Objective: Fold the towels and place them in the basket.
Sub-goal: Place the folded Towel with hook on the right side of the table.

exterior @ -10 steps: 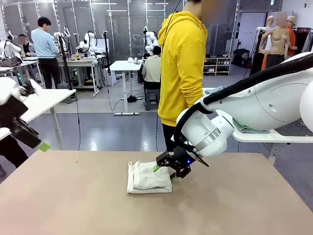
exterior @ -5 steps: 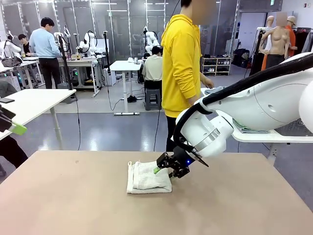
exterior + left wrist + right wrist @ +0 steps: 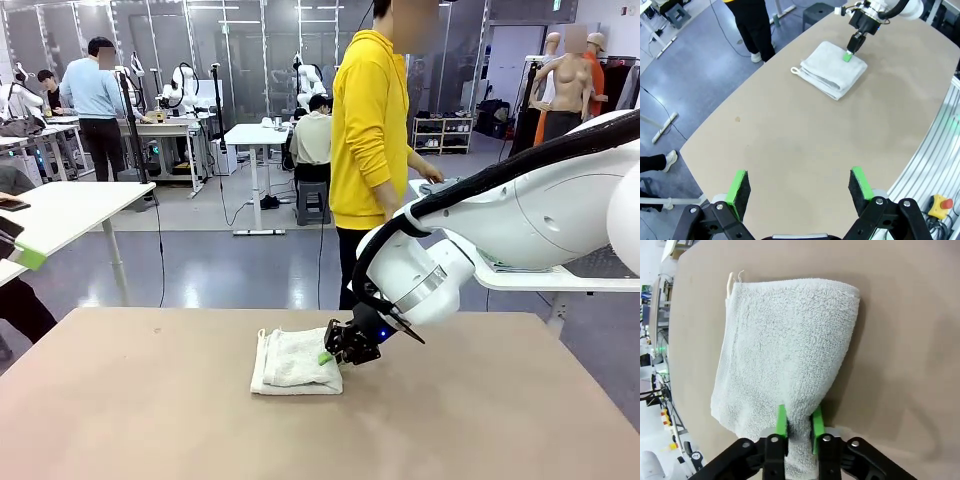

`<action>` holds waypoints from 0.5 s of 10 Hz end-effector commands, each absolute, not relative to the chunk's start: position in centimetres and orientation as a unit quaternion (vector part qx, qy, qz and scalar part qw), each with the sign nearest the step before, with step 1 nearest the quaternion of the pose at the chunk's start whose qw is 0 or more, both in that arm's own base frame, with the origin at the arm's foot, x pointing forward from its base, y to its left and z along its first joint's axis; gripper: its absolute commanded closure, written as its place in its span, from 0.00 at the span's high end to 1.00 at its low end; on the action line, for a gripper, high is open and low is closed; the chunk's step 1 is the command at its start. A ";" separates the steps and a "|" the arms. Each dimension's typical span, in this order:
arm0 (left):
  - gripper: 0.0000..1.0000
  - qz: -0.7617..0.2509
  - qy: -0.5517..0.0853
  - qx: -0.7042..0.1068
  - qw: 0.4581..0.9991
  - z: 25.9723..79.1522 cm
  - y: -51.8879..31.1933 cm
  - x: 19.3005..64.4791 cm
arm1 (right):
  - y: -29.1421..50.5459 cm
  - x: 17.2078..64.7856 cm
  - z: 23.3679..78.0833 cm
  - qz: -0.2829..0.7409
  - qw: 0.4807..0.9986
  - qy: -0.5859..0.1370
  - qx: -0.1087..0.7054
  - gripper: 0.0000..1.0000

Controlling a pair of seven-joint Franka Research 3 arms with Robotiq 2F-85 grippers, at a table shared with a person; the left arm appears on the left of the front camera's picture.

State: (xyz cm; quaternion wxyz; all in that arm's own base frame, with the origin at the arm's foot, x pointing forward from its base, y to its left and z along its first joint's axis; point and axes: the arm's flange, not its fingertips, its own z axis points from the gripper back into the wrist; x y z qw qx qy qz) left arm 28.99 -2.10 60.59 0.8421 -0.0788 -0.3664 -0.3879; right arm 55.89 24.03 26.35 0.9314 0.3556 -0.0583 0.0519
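Right gripper (image 3: 799,422) has its two green pads pressed together on a fold of the cream-white towel (image 3: 785,350), pinching the terry at the edge nearest its wrist. The cloth bunches up between the pads, while the rest of the towel spreads away from the gripper and lies flat on the table (image 3: 150,420). It is folded into a thick rectangle. Its corner loop (image 3: 731,280) sits at the corner farthest from the pinch, resting on the table top.

From the front, the towel lies in the far half of the table, about midway between the left and right edges and short of the far edge. The right arm comes in from the right side and meets the towel on its right-hand edge, so the whole towel lies to the left of the gripper.

Left gripper (image 3: 800,187) has its fingers spread wide with nothing between them. It hangs above the table's left side, well apart from the towel, with bare table top in between.

A person in a yellow hoodie (image 3: 372,130) stands beyond the far edge, turned sideways to the table.
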 end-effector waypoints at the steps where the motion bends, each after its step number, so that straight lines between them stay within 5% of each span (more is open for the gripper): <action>1: 1.00 -0.389 -0.364 -0.074 0.843 60.5 -2.2 29.1 | 24.2 55.5 26.4 0.047 0.935 -0.065 0.346 0.00; 5: 1.00 -0.389 -0.364 -0.074 0.843 60.5 -2.2 29.1 | 23.8 54.9 27.0 0.043 0.936 -0.068 0.343 0.00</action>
